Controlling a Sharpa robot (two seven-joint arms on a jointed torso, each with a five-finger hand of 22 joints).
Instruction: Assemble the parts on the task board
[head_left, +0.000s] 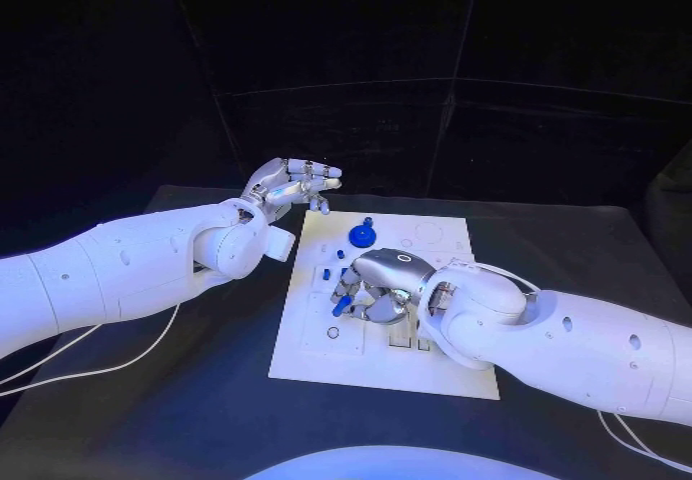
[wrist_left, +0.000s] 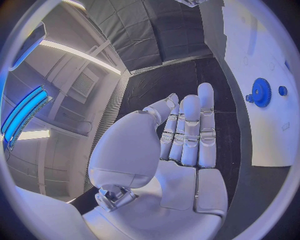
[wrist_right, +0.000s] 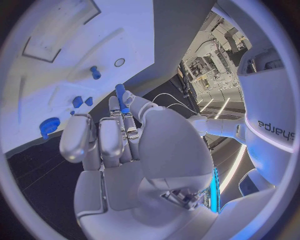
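The white task board (head_left: 378, 368) lies in the middle of the black table. A blue gear (head_left: 361, 236) sits near the board's far edge; the left wrist view shows the gear (wrist_left: 260, 92) with a small blue part (wrist_left: 282, 90) beside it. My right hand (head_left: 379, 286) hovers over the board's middle and pinches a thin blue pin (wrist_right: 120, 94) between thumb and fingers; its tip (head_left: 342, 308) points down at the board. My left hand (head_left: 290, 184) is raised beyond the board's far left corner, palm bare and fingers extended.
In the right wrist view the board (wrist_right: 62, 45) carries a short upright blue peg (wrist_right: 95, 72) and two small blue blocks (wrist_right: 77, 101). A round hole (head_left: 333, 334) and slots (head_left: 411, 342) mark the board's near part. White cables (head_left: 101, 365) hang from the arms.
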